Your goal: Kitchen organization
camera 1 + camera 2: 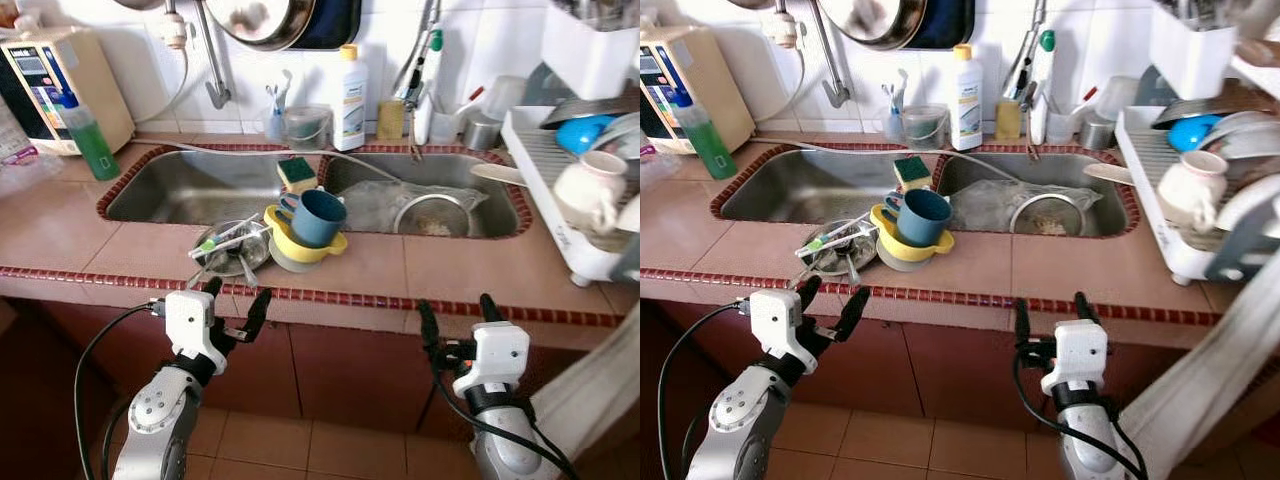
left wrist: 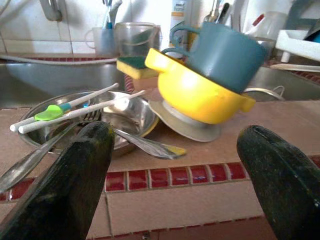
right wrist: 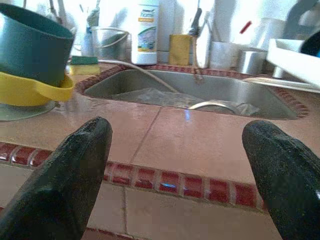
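In front of the desk (image 1: pixel 440 270) edge, left end effector (image 1: pixel 236 300) and right end effector (image 1: pixel 458 310) hover spread wide and empty, so organizing appears unstarted: teal mug (image 1: pixel 318 215) in yellow bowl (image 1: pixel 290 243) sits beside the sink (image 1: pixel 200 190), next to the steel dish (image 1: pixel 232 250) with utensils.

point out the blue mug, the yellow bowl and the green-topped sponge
blue mug (image 1: pixel 318 216), left eye view, on its outer side wall.
yellow bowl (image 2: pixel 192 95), left wrist view, on its outer wall under the mug.
sponge (image 1: pixel 296 173), left eye view, on its green top face.
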Tool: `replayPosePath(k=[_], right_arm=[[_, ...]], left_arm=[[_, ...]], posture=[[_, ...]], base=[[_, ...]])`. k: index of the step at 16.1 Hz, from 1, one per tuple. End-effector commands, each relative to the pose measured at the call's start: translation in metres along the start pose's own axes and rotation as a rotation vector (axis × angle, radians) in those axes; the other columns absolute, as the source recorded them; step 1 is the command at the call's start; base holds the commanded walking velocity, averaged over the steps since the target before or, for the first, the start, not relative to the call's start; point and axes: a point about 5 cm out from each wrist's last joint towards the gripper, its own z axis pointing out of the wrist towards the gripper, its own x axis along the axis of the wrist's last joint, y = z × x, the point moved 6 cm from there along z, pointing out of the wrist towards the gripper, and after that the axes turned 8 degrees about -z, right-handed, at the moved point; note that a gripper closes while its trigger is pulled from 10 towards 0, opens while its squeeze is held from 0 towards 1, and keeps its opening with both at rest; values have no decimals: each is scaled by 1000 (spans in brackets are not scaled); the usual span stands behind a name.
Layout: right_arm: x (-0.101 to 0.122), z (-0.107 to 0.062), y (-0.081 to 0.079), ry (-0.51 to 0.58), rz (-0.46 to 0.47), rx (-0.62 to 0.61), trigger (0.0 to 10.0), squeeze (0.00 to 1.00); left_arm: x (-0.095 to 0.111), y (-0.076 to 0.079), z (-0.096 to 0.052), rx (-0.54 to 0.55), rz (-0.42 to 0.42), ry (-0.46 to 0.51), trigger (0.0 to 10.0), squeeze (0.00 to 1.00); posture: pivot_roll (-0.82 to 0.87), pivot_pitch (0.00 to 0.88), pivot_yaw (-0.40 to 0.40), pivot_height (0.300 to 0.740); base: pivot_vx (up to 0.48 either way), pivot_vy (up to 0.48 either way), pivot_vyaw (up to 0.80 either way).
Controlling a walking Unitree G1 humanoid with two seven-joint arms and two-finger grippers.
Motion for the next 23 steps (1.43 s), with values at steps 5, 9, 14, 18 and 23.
replayPosePath(k=[5, 9, 14, 18, 23], right_arm=[[0, 3, -2, 0, 0, 17, 10000, 0], [0, 3, -1, -1, -3, 19, 10000, 0], [0, 4, -1, 0, -5, 22, 10000, 0], [0, 4, -1, 0, -7, 23, 10000, 0], [-1, 4, -1, -1, -4, 23, 10000, 0]], left_arm=[[4, -4, -2, 17, 2, 14, 10000, 0], [3, -4, -2, 20, -4, 11, 10000, 0], [2, -3, 0, 20, -6, 10, 10000, 0], [2, -3, 0, 18, -9, 8, 10000, 0], [1, -2, 0, 18, -12, 7, 10000, 0]], posture=[[-186, 0, 55, 740], [-186, 0, 52, 740], [-189, 0, 52, 740], [-190, 0, 49, 740], [-189, 0, 48, 740]], base=[[197, 0, 0], [0, 0, 0], [0, 0, 0], [0, 0, 0], [196, 0, 0]])
